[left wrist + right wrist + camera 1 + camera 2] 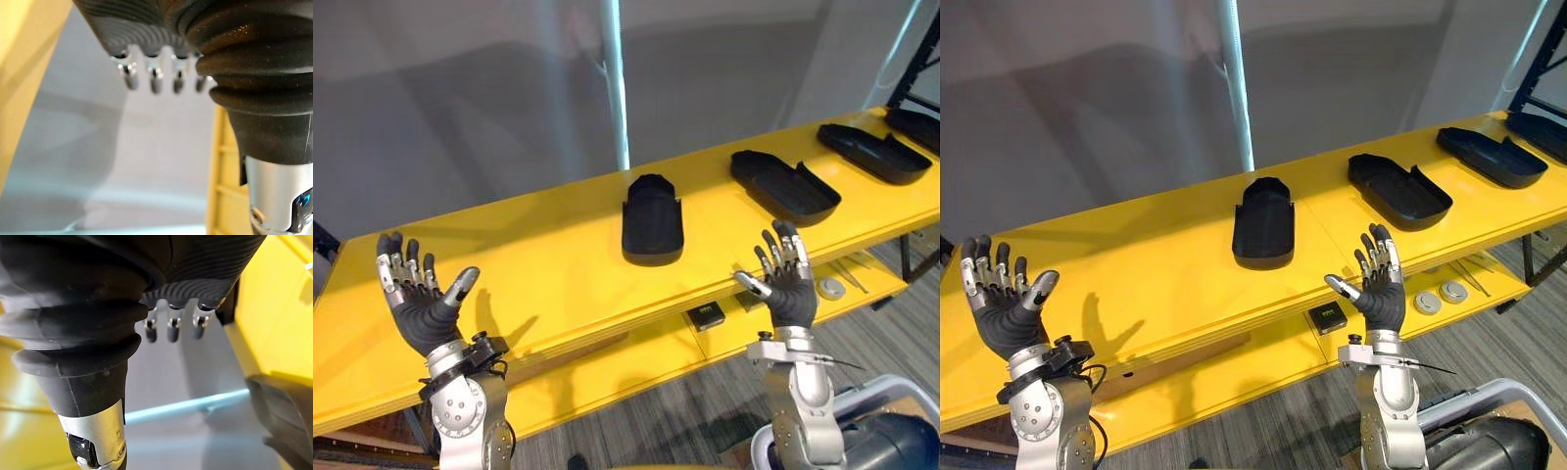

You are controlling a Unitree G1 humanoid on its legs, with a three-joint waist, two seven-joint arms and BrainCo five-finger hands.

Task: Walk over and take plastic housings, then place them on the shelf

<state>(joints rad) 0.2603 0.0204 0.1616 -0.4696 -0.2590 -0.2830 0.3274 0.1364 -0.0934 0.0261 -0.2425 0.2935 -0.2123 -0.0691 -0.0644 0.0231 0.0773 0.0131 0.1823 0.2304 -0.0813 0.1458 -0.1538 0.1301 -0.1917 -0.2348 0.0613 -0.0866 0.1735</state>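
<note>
Several black plastic housings lie in a row on the yellow shelf top [548, 264]: the nearest housing [652, 220] in the middle, a second housing [783, 183] to its right, and a third housing [873, 152] further right. My left hand [419, 297] is raised over the shelf's left part, open, fingers forward, holding nothing. My right hand [785, 279] stands open in front of the shelf's front edge, to the right of and nearer than the middle housing, apart from it. A housing's edge [288, 406] also appears in the right wrist view.
A lower yellow shelf [636, 362] carries a small black box [709, 314] and a round grey part [831, 288]. A pale vertical pole [618, 88] rises behind the shelf against a grey wall. A dark rack post [915, 69] stands at the far right. Striped carpet [891, 333] lies below.
</note>
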